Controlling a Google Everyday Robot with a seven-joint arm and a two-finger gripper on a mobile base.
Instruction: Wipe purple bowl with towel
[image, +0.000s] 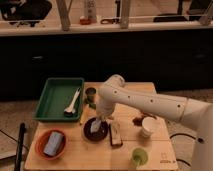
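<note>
The purple bowl (94, 131) sits on the wooden table (125, 150), left of centre near the front. A pale towel (96, 125) hangs into the bowl and touches its inside. My gripper (100, 119) is right above the bowl, pointing down, shut on the top of the towel. The white arm (150, 102) reaches in from the right and hides the bowl's far rim.
A green tray (56, 85) with a white utensil (72, 102) stands at the back left. An orange bowl with a blue sponge (51, 144) is front left. A dark cup (90, 93), a brown bar (115, 133), a white cup (147, 126) and a green cup (139, 156) surround the bowl.
</note>
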